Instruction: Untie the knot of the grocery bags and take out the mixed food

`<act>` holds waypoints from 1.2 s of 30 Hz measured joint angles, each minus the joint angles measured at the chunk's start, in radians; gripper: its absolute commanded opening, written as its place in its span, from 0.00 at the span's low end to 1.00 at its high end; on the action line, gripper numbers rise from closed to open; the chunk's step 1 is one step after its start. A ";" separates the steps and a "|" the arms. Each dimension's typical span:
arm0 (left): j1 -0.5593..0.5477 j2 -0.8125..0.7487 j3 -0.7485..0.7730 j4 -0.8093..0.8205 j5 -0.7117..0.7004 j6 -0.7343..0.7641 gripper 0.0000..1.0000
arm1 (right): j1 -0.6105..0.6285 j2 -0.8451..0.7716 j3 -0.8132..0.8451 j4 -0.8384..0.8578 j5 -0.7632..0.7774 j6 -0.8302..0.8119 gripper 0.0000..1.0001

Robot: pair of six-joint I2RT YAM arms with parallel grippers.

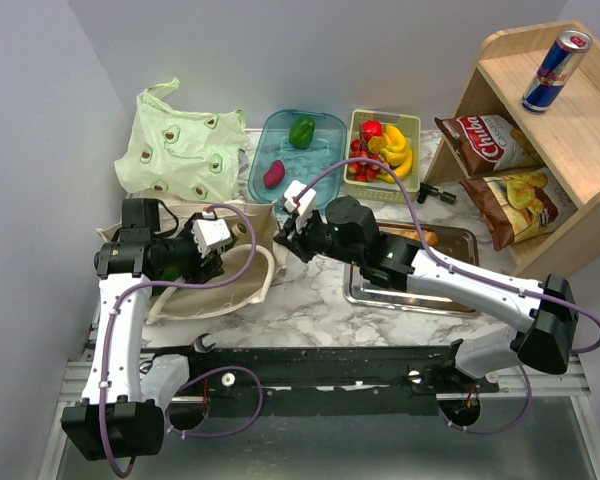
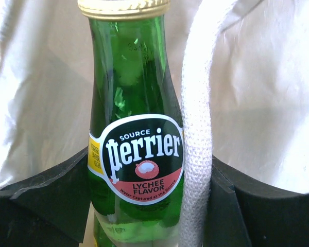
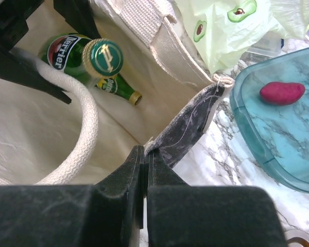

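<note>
The beige canvas tote (image 1: 230, 285) lies open on the table. My left gripper (image 1: 212, 243) reaches into it and is shut on a green Perrier bottle (image 2: 129, 77). The tote's white rope handle (image 2: 196, 128) is pinched beside the bottle. In the left wrist view the left gripper (image 2: 150, 172) has a jaw on each side. My right gripper (image 3: 146, 152) is shut on the tote's rim by its dark panel (image 3: 188, 128) and holds the mouth open. A second green bottle (image 3: 118, 88) lies inside. The pale green bag (image 1: 180, 145) lies slack at the back left; no knot shows.
A teal tray (image 1: 325, 160) holds a green pepper (image 1: 302, 131) and a magenta vegetable (image 1: 273, 174). A yellow basket (image 1: 412, 125) holds strawberries and bananas. Crisp bags (image 1: 485, 140) lean on a wooden shelf (image 1: 580, 130) with a can (image 1: 557, 57). A metal tray (image 1: 380, 295) is under my right arm.
</note>
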 measured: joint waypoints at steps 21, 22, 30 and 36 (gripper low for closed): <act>0.016 0.013 0.007 0.160 0.155 -0.278 0.00 | -0.002 0.065 0.294 0.023 -0.176 0.142 0.52; 0.017 0.011 0.005 0.173 0.157 -0.289 0.00 | -0.002 0.074 0.302 0.028 -0.188 0.158 0.51; 0.017 -0.041 -0.035 0.258 0.178 -0.356 0.00 | -0.002 0.164 0.303 0.042 -0.219 0.276 0.50; 0.023 -0.054 -0.062 0.298 0.178 -0.410 0.00 | -0.008 0.192 0.305 0.072 -0.219 0.354 0.50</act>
